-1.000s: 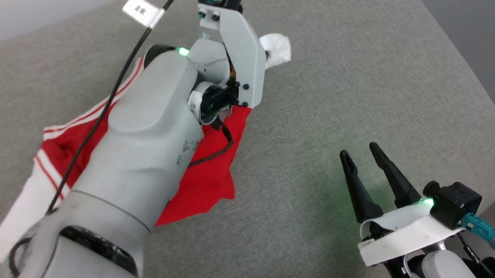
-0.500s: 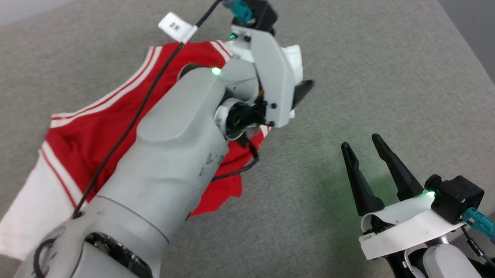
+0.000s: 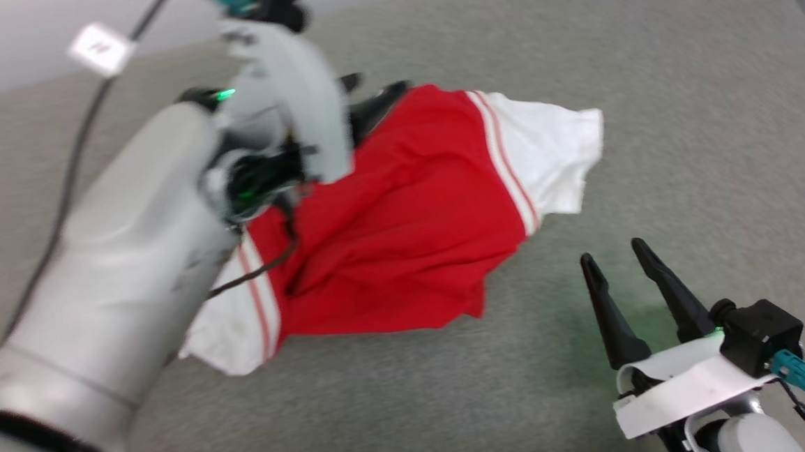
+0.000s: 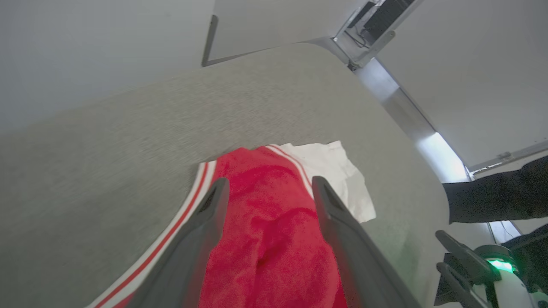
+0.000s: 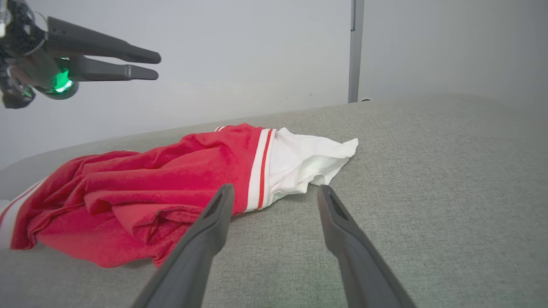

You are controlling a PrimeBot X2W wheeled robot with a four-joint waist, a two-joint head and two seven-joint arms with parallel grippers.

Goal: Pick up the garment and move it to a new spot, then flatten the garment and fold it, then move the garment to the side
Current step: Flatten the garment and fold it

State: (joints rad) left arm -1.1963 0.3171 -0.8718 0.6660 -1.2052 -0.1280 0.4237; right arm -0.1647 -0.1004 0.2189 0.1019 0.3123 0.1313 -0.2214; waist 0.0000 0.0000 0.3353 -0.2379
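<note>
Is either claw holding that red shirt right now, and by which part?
No, nothing is held: left gripper and right gripper are open, the garment lying free on the grey surface.

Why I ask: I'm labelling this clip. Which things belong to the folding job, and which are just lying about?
Job in hand:
- red T-shirt with white sleeves, lying crumpled
- left gripper, open above it
- right gripper, open beside it
- grey padded surface it lies on

Just there:
- white cable label
- metal rail beyond the surface
</note>
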